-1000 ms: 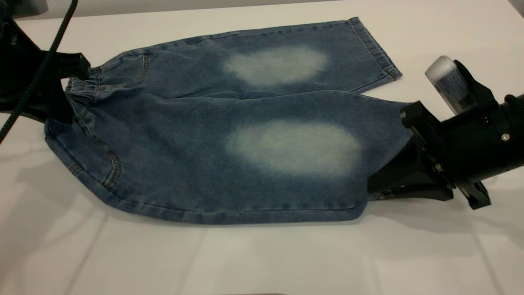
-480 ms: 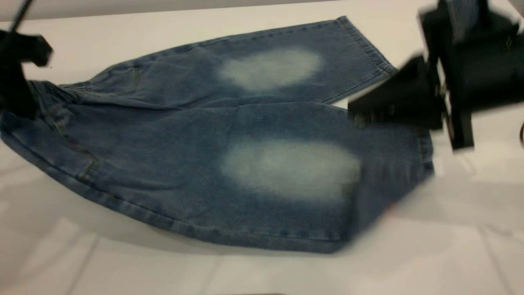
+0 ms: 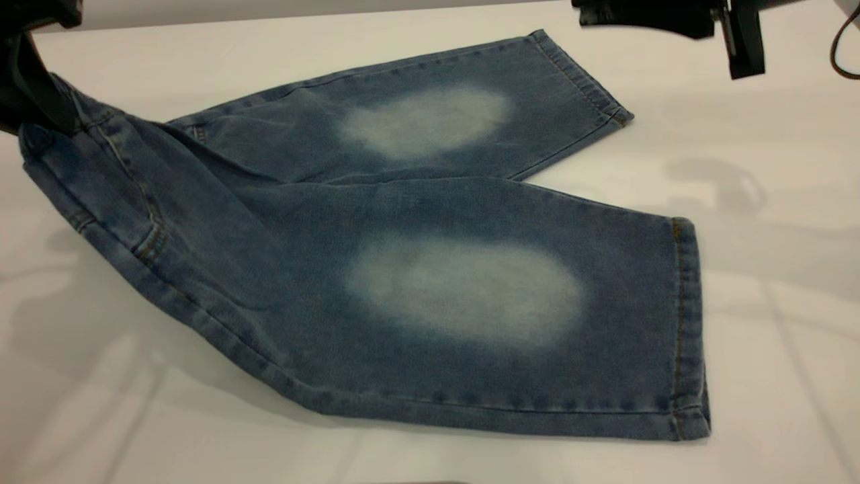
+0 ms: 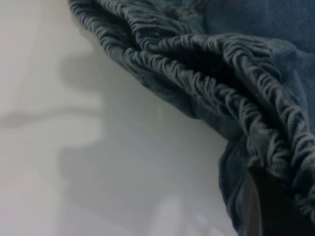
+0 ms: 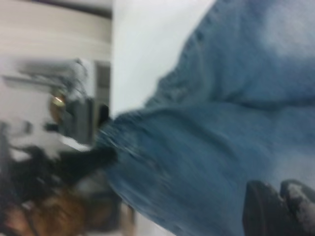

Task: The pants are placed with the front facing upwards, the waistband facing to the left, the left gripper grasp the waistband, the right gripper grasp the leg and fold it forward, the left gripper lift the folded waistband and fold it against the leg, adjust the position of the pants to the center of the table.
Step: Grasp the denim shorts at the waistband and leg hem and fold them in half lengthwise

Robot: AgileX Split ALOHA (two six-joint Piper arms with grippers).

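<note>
The blue denim pants (image 3: 403,202) lie front up on the white table (image 3: 772,282), both pale ovals showing. My left gripper (image 3: 27,94) is at the far left, shut on the ruched waistband (image 4: 221,93) and holding that end up off the table; one dark finger (image 4: 270,211) shows under the gathered band. The near leg (image 3: 591,302) lies flat with its hem to the right. My right gripper (image 3: 605,13) hangs high at the back right, away from the cloth. Its fingertips (image 5: 263,206) sit close together above the denim, with nothing between them.
The far leg (image 3: 470,101) stretches toward the back right, its hem near the right gripper. A dark cable (image 3: 840,47) hangs at the right edge. Blurred equipment (image 5: 59,147) stands beyond the table's edge. Bare tabletop runs along the front and right.
The right gripper has let the near leg go and risen to the back right; the leg now lies flat. The left gripper has pulled the waistband up and further left.
</note>
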